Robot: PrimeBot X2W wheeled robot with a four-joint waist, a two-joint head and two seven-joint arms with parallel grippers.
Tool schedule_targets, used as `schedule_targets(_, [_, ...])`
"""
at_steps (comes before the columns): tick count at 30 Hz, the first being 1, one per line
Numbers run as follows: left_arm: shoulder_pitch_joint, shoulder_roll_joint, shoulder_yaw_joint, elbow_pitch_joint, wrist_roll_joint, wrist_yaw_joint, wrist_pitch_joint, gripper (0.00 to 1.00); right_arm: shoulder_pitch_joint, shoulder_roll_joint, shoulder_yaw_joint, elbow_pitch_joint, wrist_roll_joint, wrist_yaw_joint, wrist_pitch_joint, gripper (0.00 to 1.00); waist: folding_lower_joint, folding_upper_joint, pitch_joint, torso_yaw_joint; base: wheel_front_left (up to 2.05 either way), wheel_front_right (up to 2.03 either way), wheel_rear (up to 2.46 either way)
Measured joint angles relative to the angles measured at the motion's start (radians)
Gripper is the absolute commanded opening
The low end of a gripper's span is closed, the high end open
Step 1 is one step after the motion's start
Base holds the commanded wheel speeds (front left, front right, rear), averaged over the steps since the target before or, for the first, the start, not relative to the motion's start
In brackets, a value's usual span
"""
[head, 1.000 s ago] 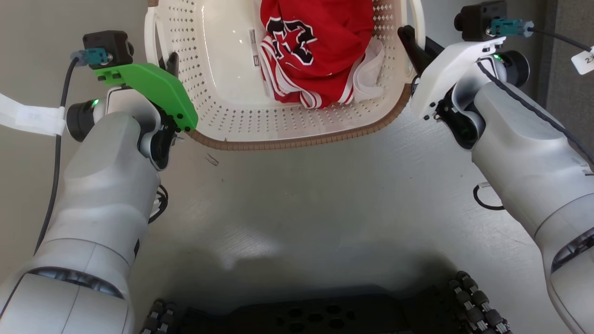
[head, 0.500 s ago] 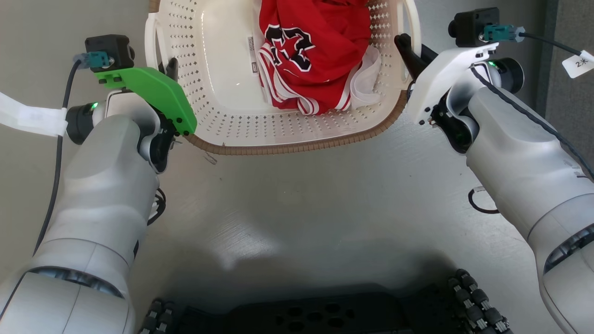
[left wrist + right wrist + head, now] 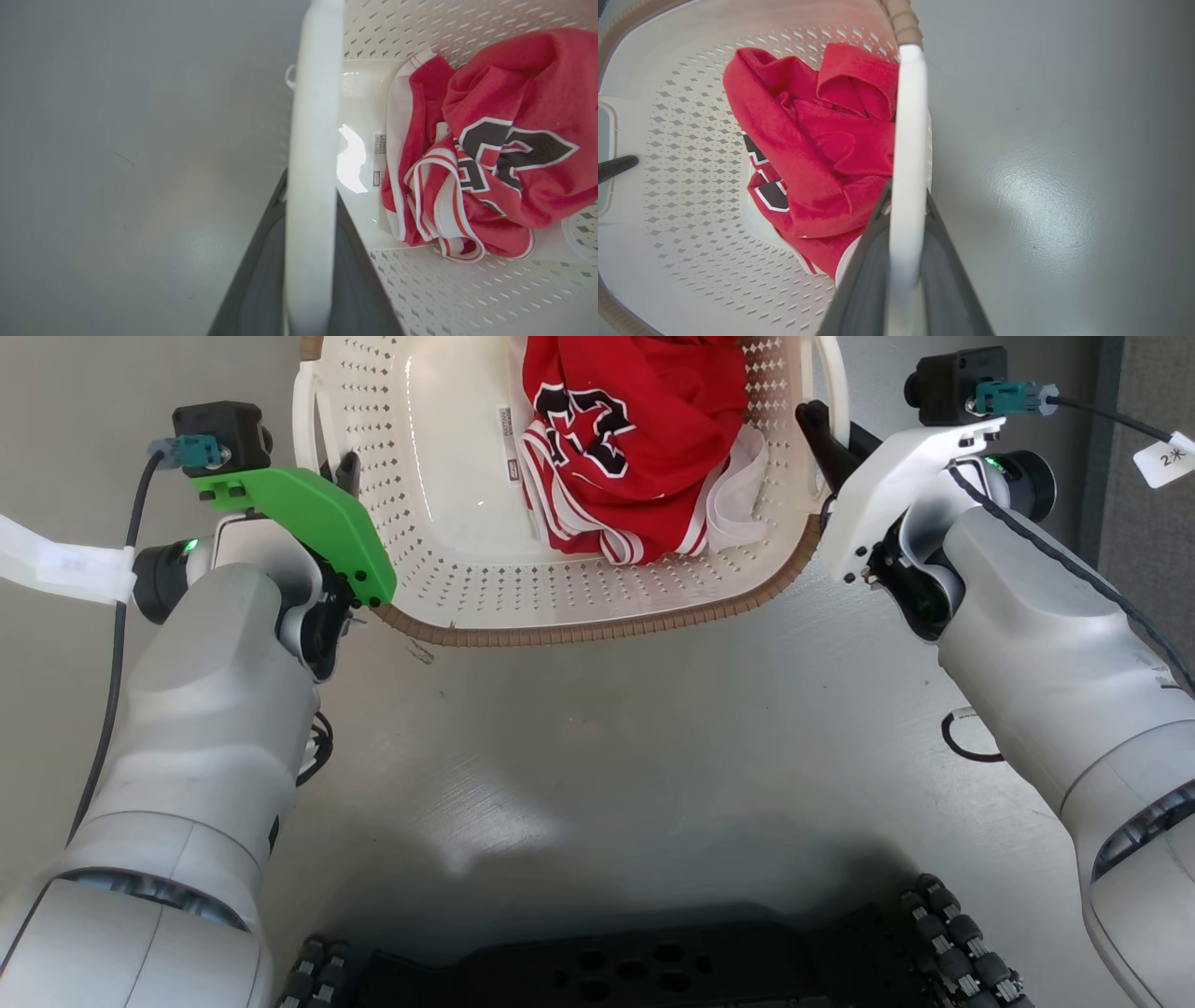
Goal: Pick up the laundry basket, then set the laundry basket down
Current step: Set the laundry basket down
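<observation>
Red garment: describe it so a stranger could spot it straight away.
Find the cream perforated laundry basket with the brown rim. Inside, toward the robot's right, lies a crumpled red garment with white trim and black lettering, the only coloured thing in it.

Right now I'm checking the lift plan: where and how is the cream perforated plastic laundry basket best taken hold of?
Take the cream-white perforated plastic laundry basket by its white left handle and white right handle, one pair of jaws on each, coming from the outer sides. Each is a slim raised bar jaws can straddle; two opposite holds should keep it level.
</observation>
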Motion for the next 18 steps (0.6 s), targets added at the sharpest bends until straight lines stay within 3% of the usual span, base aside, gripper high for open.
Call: schedule_targets(18, [-0.007, 0.000, -0.001, 0.007, -0.001, -0.010, 0.010, 0.00, -0.018, 0.000, 0.016, 0.006, 0.020, 0.001, -0.009, 0.00, 0.0000, 0.0000, 0.008, 0.004, 0.00, 0.00, 0.00])
